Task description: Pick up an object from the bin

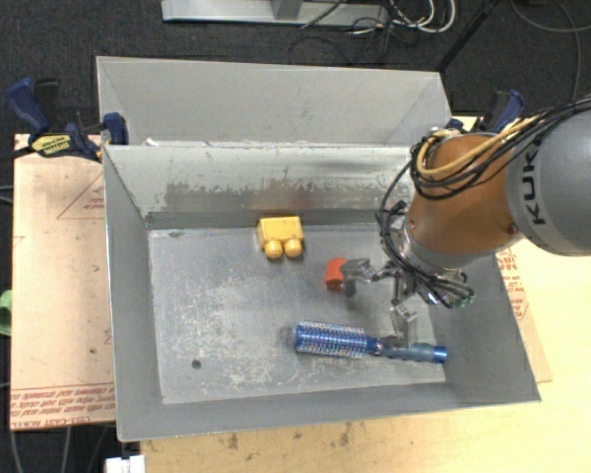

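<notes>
Nearest the front wall of the bin (pixel 128 294) lies a blue brush (pixel 337 342). It lies flat, bristled head to the left and thin handle to the right. The handle's middle is partly covered by the lowest part of my gripper (pixel 406 313), which sits directly over it. I cannot make out whether it touches the handle. I also cannot tell whether my grip is wide or narrow, because the metal parts and cables (pixel 428 289) under my wrist tangle together there. Nothing visibly sits in my grip.

Just behind and to the left is a small orange block (pixel 334 275) on the floor. A grey piece touches its right side, and I cannot say whether that piece belongs to the block or to me. My orange cover (pixel 463 210) bulges above all this and hides the bin's right rear corner and the floor beneath it.

Farther back, well apart from me, a yellow toy (pixel 280 236) with two round knobs rests against the foot of the rear wall.
</notes>
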You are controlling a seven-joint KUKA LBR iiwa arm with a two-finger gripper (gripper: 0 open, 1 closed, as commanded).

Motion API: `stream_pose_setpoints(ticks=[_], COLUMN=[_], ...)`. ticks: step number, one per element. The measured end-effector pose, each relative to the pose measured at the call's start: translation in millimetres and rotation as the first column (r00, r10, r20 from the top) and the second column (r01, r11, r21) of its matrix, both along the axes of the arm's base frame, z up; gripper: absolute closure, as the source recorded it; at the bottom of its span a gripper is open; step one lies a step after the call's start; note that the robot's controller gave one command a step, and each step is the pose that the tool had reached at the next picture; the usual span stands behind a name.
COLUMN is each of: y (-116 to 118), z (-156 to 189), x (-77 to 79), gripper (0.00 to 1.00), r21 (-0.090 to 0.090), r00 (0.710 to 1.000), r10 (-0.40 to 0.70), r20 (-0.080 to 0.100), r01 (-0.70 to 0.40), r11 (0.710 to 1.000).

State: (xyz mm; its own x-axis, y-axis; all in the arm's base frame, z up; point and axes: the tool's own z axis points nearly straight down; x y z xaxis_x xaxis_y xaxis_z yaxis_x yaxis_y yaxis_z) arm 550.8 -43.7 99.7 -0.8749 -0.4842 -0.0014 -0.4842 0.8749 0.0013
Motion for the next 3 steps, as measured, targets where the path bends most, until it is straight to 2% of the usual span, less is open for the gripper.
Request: stream_pose_setpoints(ticks=[1, 2, 3], y=[42, 40, 36], z=[-30, -30, 147], x=[-53.7, -54.4, -18.8], gripper=[0.0, 1.0, 1.0], r21=[0.001, 0.0, -0.003], r00=[0.99, 0.99, 0.979], r10=[0.141, 0.14, 0.201], r20=[0.005, 0.001, 0.011], r01=[-0.141, -0.14, -0.201], r11=[0.99, 0.99, 0.98])
